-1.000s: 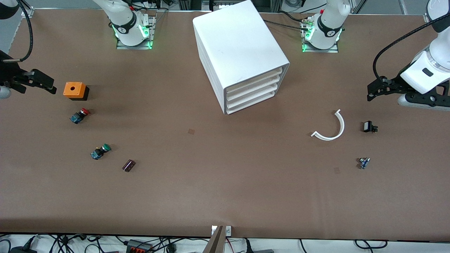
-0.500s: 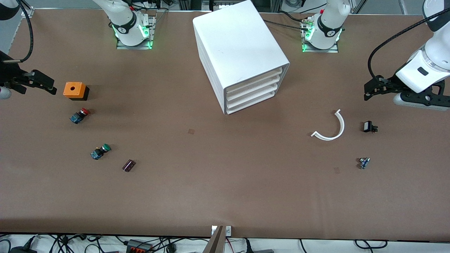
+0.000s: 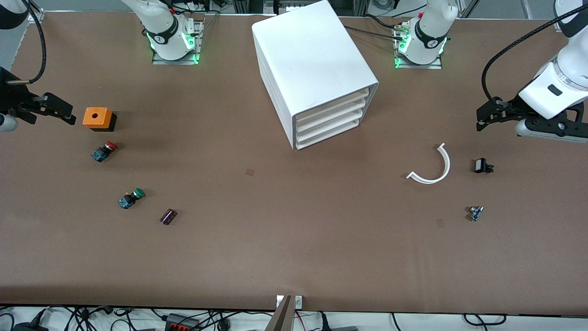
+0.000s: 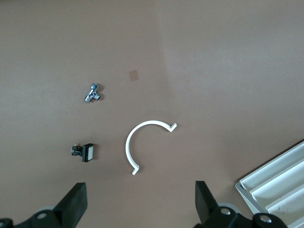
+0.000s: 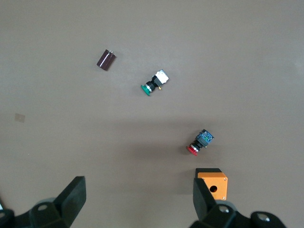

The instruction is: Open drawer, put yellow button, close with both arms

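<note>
Shows four drawers flush in the cabinet, none pulled out yet. Finds the yellow button in view, with a red button and a green button, well apart from the cabinet toward the right arm's end. Hangs the right gripper spread and empty just beside the yellow button. Hangs the left gripper, equally spread, toward the left arm's end from the cabinet, near a white arc. Probably raised and wide for a clear look before reaching for a drawer.
</note>
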